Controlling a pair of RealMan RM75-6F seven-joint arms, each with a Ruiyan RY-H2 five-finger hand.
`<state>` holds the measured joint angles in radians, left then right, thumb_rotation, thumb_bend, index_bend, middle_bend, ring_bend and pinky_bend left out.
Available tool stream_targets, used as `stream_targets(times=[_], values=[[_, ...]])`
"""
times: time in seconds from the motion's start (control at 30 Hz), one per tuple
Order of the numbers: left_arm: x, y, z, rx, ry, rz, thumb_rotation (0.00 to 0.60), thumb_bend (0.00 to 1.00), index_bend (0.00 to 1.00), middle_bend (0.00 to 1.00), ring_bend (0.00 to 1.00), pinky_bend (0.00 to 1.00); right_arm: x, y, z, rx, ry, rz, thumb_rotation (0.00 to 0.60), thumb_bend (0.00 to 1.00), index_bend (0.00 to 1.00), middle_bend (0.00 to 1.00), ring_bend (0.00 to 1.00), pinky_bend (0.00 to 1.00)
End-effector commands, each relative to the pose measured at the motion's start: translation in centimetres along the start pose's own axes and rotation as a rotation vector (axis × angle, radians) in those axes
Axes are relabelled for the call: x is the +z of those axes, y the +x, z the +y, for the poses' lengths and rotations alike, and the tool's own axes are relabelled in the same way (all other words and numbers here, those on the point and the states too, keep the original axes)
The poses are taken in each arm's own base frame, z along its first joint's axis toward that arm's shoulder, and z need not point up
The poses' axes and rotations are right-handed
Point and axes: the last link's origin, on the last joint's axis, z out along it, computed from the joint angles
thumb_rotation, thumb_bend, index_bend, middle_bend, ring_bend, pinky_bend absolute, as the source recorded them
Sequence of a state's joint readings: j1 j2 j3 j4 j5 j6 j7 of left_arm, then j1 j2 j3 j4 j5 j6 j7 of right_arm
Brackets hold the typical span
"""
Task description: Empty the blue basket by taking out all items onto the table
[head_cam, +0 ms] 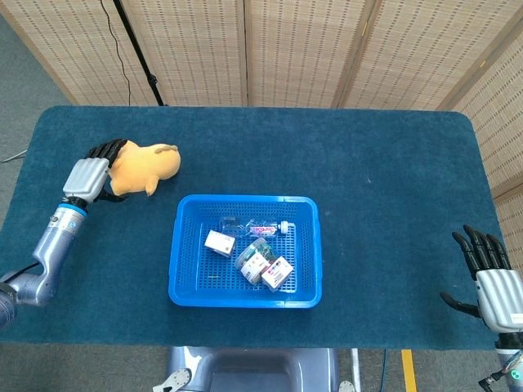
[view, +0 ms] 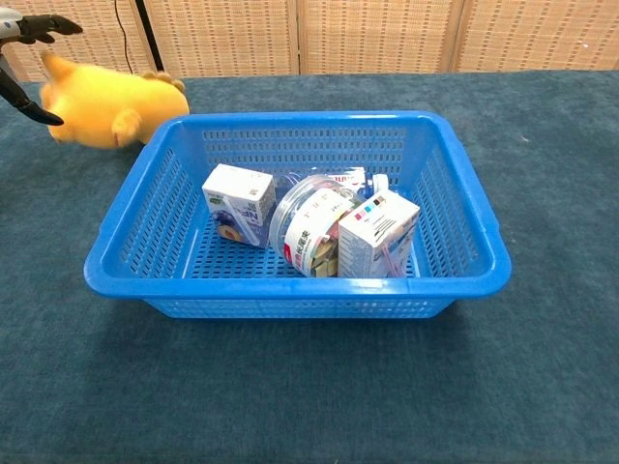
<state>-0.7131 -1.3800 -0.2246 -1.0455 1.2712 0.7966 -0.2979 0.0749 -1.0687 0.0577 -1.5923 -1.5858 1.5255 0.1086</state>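
Note:
The blue basket stands at the front middle of the table. Inside lie a small white carton, a clear jar, a second carton and a clear bottle. A yellow plush toy lies on the table, left of the basket. My left hand is letting go of its far end, fingers spread. Over the table's front right corner, my right hand is open and holds nothing.
The table is covered in dark teal cloth. Woven folding screens stand behind it, with a black stand pole at the back left.

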Motion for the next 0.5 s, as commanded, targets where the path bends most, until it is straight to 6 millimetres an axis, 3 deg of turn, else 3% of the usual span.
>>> stream_targets(times=[0.03,0.17,0.33,0.5], values=[[-2.6,2.5,2.2,0.009,-0.179,0.056,0.600,0.10,0.00,0.00,0.00,0.00,0.0,-0.1,-0.2,-0.001,0.002,0.000,0.600,0.00,0.00,0.00,0.00,0.00],[-5.7,3.4,5.2,0.025,-0.347,0.069,0.600,0.10,0.00,0.00,0.00,0.00,-0.1,-0.1,-0.3,0.001,0.007,-0.001,0.600,0.00,0.00,0.00,0.00,0.00],[-9.8,1.4,11.0,0.078,-0.547,-0.038,0.600,0.10,0.00,0.00,0.00,0.08,-0.2,0.2,0.0,0.004,0.000,0.006,0.600,0.00,0.00,0.00,0.00,0.00],[-10.9,-0.4,15.8,0.147,-0.625,-0.066,0.600,0.10,0.00,0.00,0.00,0.12,-0.2,0.4,0.2,0.009,-0.005,0.011,0.600,0.00,0.00,0.00,0.00,0.00]])
